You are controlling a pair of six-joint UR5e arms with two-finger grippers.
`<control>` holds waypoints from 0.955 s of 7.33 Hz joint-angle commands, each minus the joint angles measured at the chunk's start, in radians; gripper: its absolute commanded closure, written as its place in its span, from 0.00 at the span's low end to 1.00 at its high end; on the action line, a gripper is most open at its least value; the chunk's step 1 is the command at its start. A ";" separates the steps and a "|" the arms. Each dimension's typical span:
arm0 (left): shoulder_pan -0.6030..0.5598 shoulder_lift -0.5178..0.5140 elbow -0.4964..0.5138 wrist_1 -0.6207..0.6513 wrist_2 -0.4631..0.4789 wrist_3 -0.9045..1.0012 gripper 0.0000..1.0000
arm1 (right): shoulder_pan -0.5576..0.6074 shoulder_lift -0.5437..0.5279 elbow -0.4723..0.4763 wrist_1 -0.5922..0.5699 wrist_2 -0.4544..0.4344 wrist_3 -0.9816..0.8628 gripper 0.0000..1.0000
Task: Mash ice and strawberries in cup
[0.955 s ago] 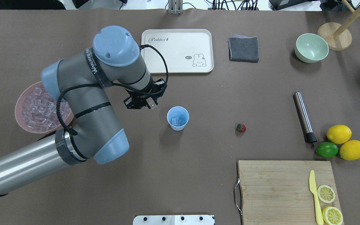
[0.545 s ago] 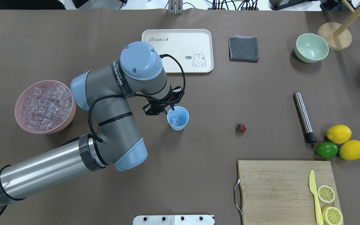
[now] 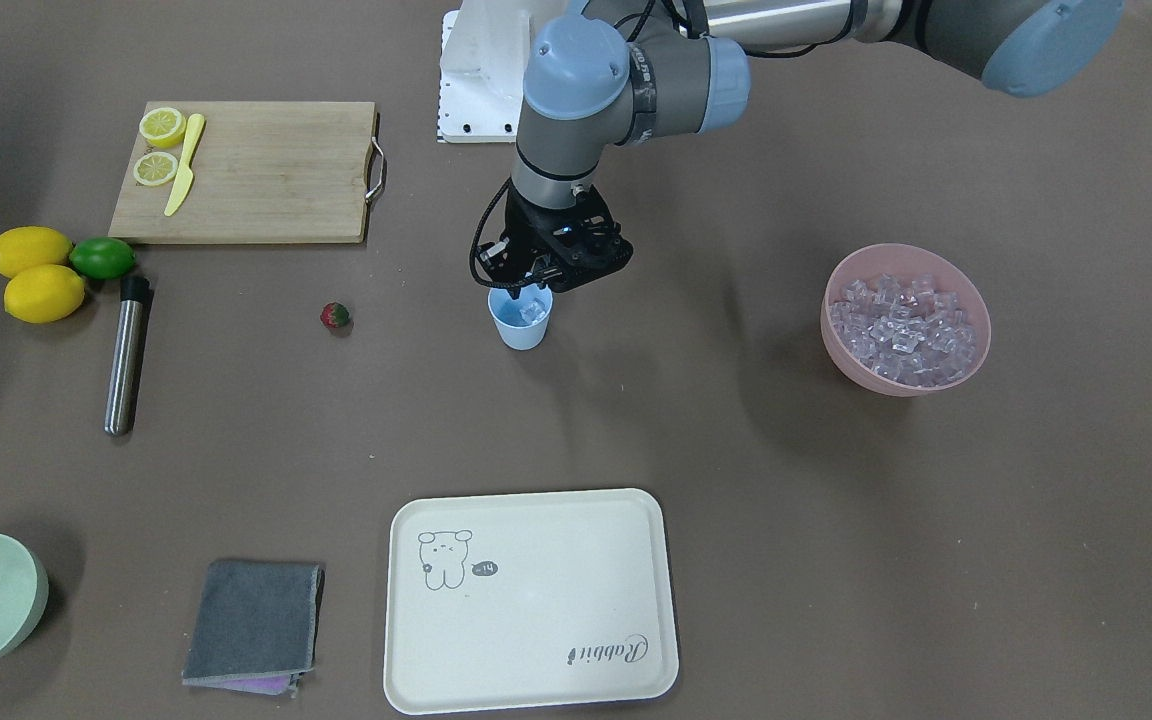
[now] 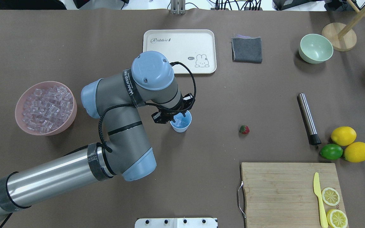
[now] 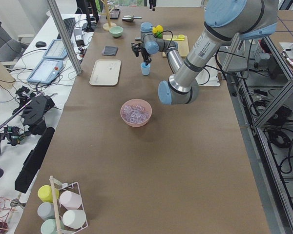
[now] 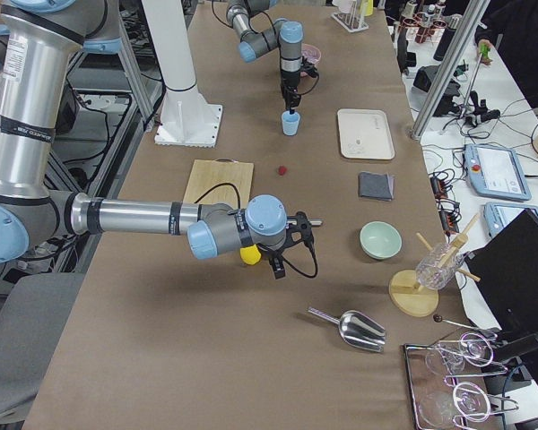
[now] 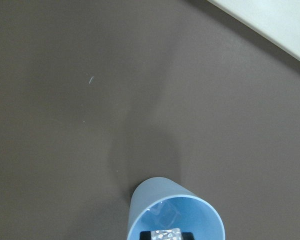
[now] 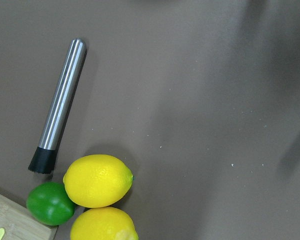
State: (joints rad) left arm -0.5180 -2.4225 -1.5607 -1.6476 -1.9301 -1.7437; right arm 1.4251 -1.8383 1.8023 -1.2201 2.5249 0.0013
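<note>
The light blue cup (image 4: pixel 182 124) stands mid-table with a little ice in it. My left gripper (image 3: pixel 526 292) hangs right over its mouth. In the left wrist view the gripper (image 7: pixel 167 234) is opening around one clear ice piece (image 7: pixel 166 233) just inside the cup's rim (image 7: pixel 140 200). More ice (image 4: pixel 46 106) fills the pink bowl (image 4: pixel 20 118) to the left. The strawberry (image 4: pixel 244 129) lies on the table to the cup's right. My right gripper (image 6: pixel 278 270) hovers over the table's right end near the lemons; I cannot tell whether it is open or shut.
A steel muddler (image 4: pixel 308 118) lies right of the strawberry, beside two lemons (image 4: pixel 343 136) and a lime (image 4: pixel 331 151). A cutting board (image 4: pixel 284 190) with knife and lemon slices is front right. A white tray (image 4: pixel 179 41), grey cloth (image 4: pixel 247 49) and pale green bowl (image 4: pixel 315 48) stand at the back.
My left arm has moved a little way right to the blue cup. Its gripper now sits over the cup's mouth. Nothing else moved.
</note>
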 commanded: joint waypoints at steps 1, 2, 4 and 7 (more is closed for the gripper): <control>-0.002 -0.003 -0.008 -0.003 0.003 0.006 0.02 | -0.017 0.022 0.008 0.001 0.002 0.047 0.00; -0.025 0.000 -0.028 0.000 0.002 0.010 0.02 | -0.055 0.037 0.043 0.001 0.002 0.136 0.00; -0.101 0.099 -0.144 0.029 -0.044 0.108 0.02 | -0.156 0.107 0.106 0.001 -0.003 0.340 0.00; -0.216 0.300 -0.318 0.147 -0.101 0.422 0.02 | -0.428 0.246 0.146 0.184 -0.166 0.822 0.00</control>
State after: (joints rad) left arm -0.6892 -2.1995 -1.8211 -1.5338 -2.0205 -1.4461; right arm 1.1369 -1.6515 1.9394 -1.1460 2.4646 0.5925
